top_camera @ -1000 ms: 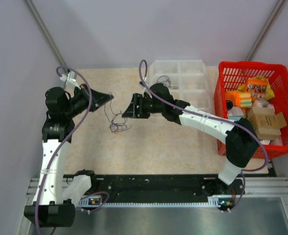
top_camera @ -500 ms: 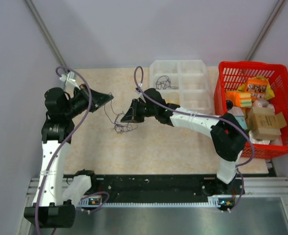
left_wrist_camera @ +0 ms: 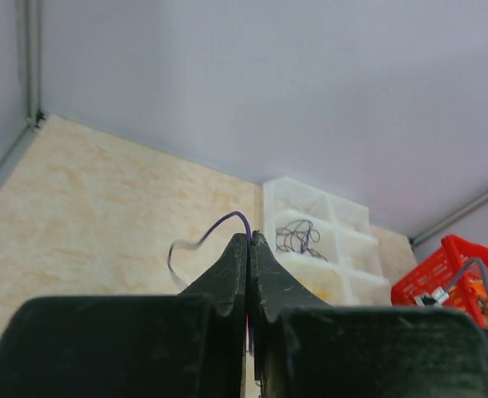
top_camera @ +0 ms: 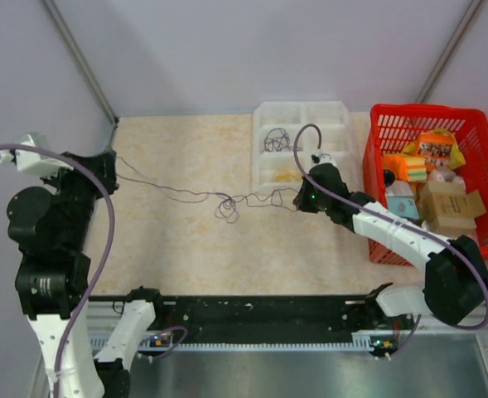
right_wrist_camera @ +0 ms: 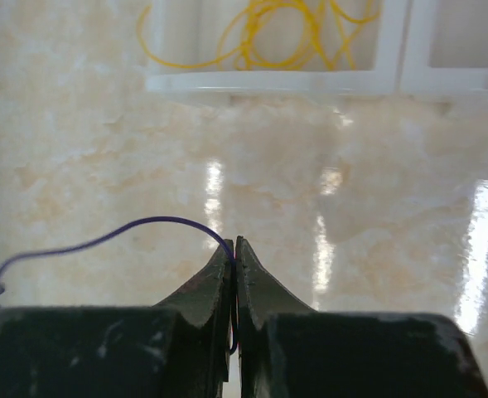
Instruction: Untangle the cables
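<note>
Two thin dark purple cables are stretched across the table between both grippers, with a small knot of loops near their middle. My left gripper is at the far left, shut on one of the cables, which curls out of the closed tips of the left gripper. My right gripper is beside the white tray and shut on the other cable. In the right wrist view the strand arcs left from the pinched tips of the right gripper.
A white compartment tray stands at the back, holding a dark coil and yellow wires. A red basket full of packages sits at the right. Grey walls close in the back and both sides.
The right gripper shut on one of the cables. Both arms pulled apart, the left to the far left and the right toward the tray, drawing the loose tangle out into one long line.
</note>
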